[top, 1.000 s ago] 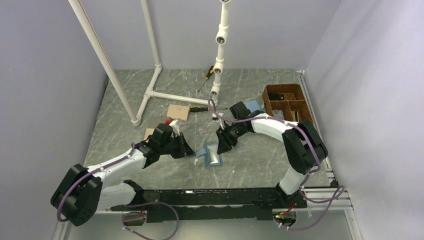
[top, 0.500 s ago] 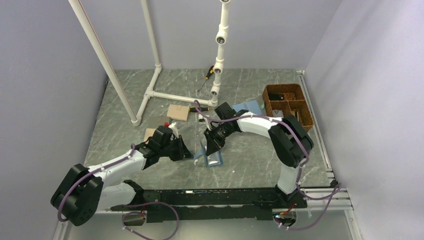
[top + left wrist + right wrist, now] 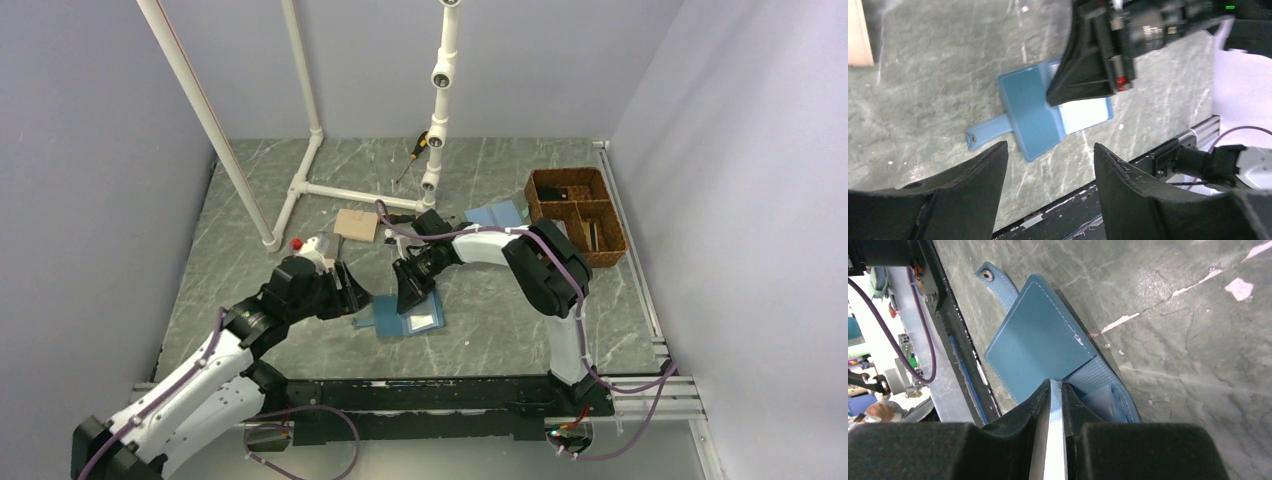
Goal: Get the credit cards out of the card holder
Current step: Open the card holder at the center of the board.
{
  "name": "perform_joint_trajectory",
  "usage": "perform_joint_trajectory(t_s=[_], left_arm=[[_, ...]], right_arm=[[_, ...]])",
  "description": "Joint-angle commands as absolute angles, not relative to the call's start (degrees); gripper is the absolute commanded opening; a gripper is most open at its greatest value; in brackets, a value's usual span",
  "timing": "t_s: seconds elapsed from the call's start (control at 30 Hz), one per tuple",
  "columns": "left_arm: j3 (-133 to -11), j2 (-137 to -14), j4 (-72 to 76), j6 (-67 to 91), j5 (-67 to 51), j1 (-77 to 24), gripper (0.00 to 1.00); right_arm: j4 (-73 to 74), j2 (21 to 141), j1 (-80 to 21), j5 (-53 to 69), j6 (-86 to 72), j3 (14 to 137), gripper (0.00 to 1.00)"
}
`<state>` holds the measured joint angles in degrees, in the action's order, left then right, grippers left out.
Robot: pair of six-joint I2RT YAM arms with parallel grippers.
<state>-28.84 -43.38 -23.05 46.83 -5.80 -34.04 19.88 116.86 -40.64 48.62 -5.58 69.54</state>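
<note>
The card holder (image 3: 392, 320) lies opened flat on the marble table, its strap with a snap (image 3: 988, 132) pointing left. A pale credit card (image 3: 1084, 114) sits in its right half (image 3: 1108, 395). My right gripper (image 3: 408, 292) comes down at the fold (image 3: 1056, 384). Its jaws are almost together on a thin pale strip, seemingly a card's edge. My left gripper (image 3: 357, 300) is open and empty (image 3: 1050, 146), just left of the holder and clear of it.
A tan block (image 3: 355, 224) lies behind the holder. A paler blue folder (image 3: 497, 213) rests beside a brown divided basket (image 3: 575, 205) at the right. A white pipe frame (image 3: 300, 185) stands at the back left. The black front rail (image 3: 450, 395) runs close below the holder.
My left gripper opened and pulled back to the left. The holder's left cover dropped from upright to flat. My right gripper moved left and closed at the fold.
</note>
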Motion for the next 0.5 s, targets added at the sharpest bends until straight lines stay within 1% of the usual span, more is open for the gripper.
perform_joint_trajectory(t_s=[0.0, 0.07, 0.13, 0.2, 0.23, 0.3, 0.4, 0.47], left_arm=[[-30.9, -37.2, -24.4, 44.1, -8.3, -33.8, 0.68], [-29.0, -37.3, -17.9, 44.9, -14.9, -33.8, 0.63], [-25.8, -40.0, -8.7, 47.6, -20.1, -33.8, 0.50], [-22.1, -44.5, 4.8, 50.3, -23.9, -33.8, 0.35], [-20.9, -47.4, 8.6, 51.0, -25.0, -33.8, 0.31], [-20.0, -53.0, 13.3, 51.0, -26.0, -33.8, 0.27], [-20.3, -59.9, 17.7, 50.1, -26.3, -33.9, 0.26], [-21.6, -63.6, 17.7, 48.7, -25.0, -33.9, 0.25]], right_arm=[[20.1, 118.1, -41.1, 43.4, -5.5, 72.5, 0.18], [21.1, 117.3, -41.1, 44.0, -3.8, 73.2, 0.18], [22.6, 116.7, -41.0, 45.5, -1.9, 74.3, 0.19], [24.4, 116.1, -41.0, 47.2, 0.2, 75.3, 0.21], [25.2, 115.6, -40.8, 48.0, 1.7, 75.8, 0.21], [26.4, 114.7, -40.4, 49.6, 3.4, 76.2, 0.22], [27.3, 113.6, -39.5, 51.5, 4.9, 76.2, 0.22], [27.7, 113.6, -39.2, 52.0, 5.4, 76.2, 0.23]])
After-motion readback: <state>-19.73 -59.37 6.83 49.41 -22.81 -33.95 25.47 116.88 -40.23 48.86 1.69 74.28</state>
